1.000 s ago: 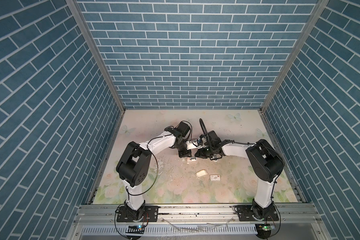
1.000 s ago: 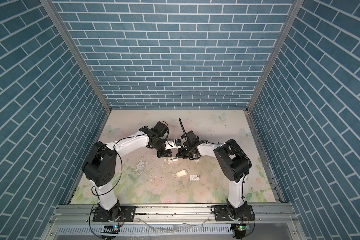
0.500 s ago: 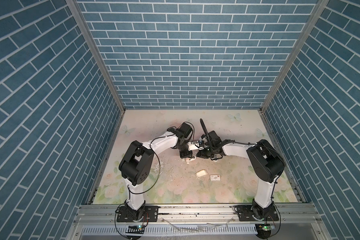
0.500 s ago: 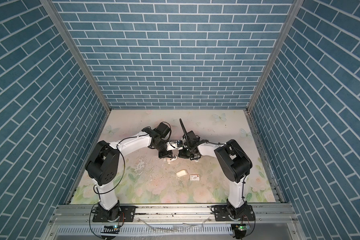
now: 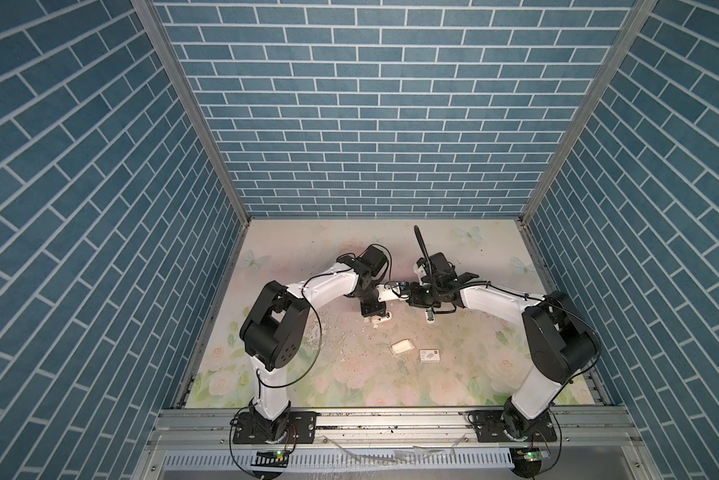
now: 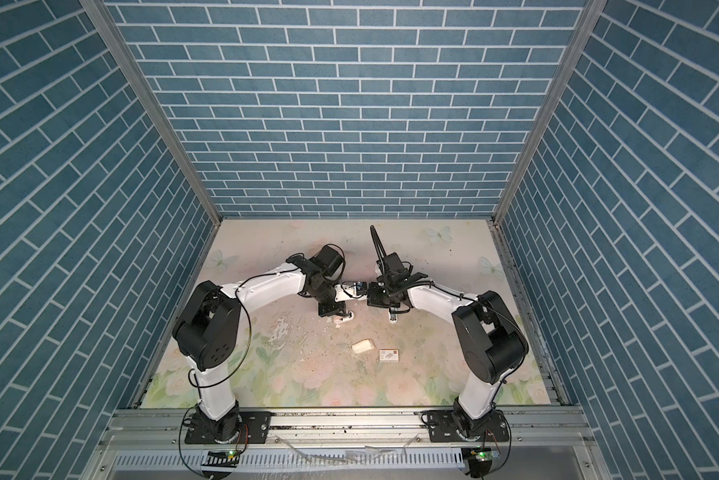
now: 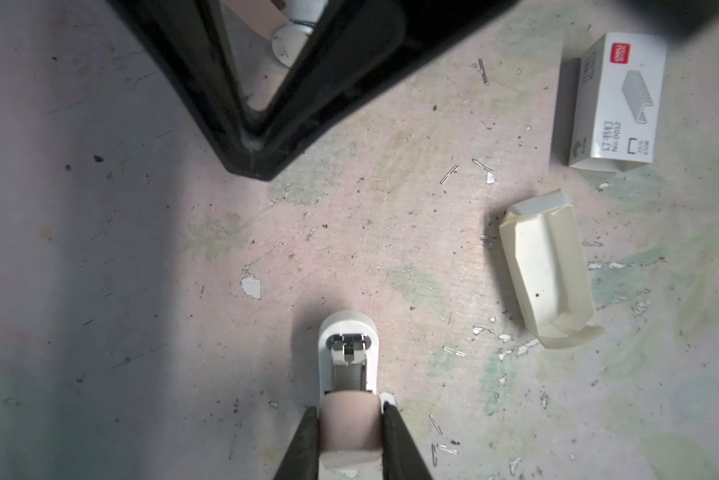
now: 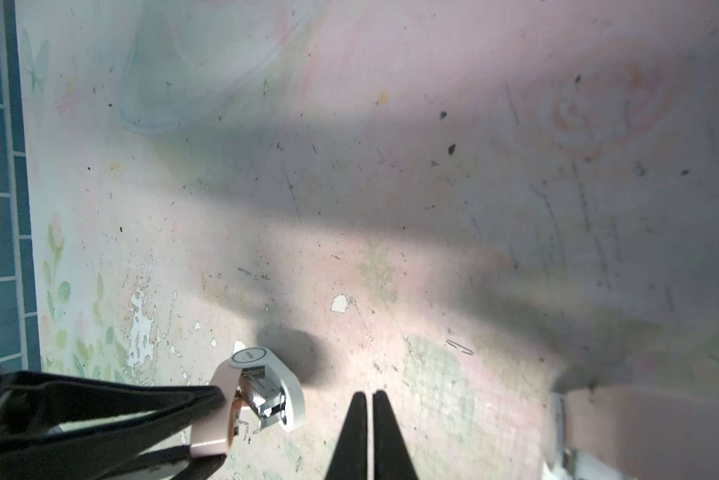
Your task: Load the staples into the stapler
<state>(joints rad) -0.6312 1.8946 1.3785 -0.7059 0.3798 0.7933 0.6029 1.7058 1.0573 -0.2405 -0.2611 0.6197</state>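
On the table [image 5: 474, 374], the left claw [image 7: 349, 411] stays clamped on the stapler [image 7: 348, 326], nudged slightly sideways. The staples [image 7: 350, 377] sit inside, so only closing seems left. The right claw [image 8: 369, 399] stays together, empty.

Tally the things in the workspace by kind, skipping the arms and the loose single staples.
Staplers: 2, the held stapler in the left hand and a second stapler, partly in view, beside the shut right hand.
Staple boxes: 1, the white staple box with a red mark.
Trays: 1, the cream cardboard tray.
Total: 4.
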